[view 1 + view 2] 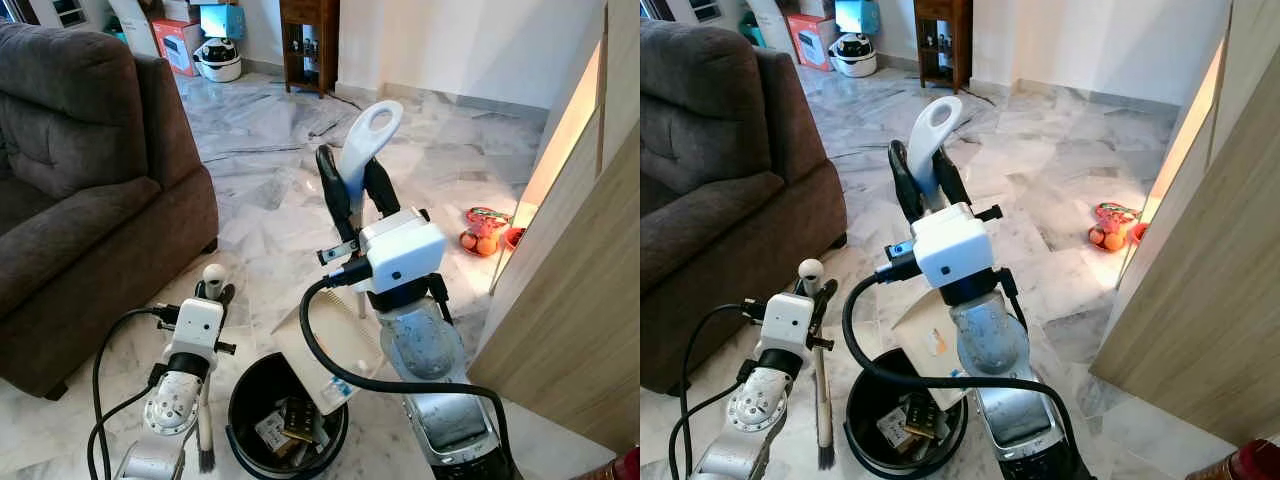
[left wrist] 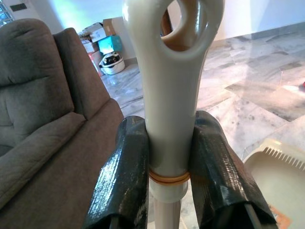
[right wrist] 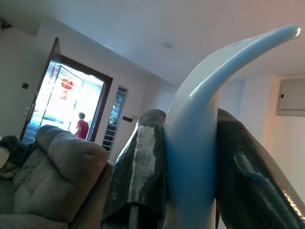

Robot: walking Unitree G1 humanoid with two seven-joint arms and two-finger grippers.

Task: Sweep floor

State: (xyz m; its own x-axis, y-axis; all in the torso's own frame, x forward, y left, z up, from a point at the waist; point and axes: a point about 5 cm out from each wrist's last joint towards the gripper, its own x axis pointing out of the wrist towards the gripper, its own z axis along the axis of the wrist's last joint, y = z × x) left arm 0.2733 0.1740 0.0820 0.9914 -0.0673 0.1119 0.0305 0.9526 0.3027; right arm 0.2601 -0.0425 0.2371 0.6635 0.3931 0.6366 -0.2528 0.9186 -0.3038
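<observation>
Now, left to right: my left pincer (image 1: 213, 291) pinches the brush (image 1: 206, 420), bristles hanging near the bin (image 1: 240, 400). My right pincer (image 1: 355, 190) clamps the dustpan handle (image 1: 368, 145), long axis upright, pan (image 1: 325, 345) tipped over the bin just below.

I am counting two grippers: the left gripper (image 1: 213, 290) and the right gripper (image 1: 357, 190). I am seeing one brush (image 1: 206, 425), one white dustpan (image 1: 368, 140), and one black bin (image 1: 245, 385) near me. One brown sofa (image 1: 80, 190) is sitting on the left. Far off I am making out one wooden cabinet (image 1: 308, 40), one white appliance (image 1: 220, 60), and one red-and-white box (image 1: 180, 45). One person in red (image 3: 82, 128) is standing at the doorway.
</observation>
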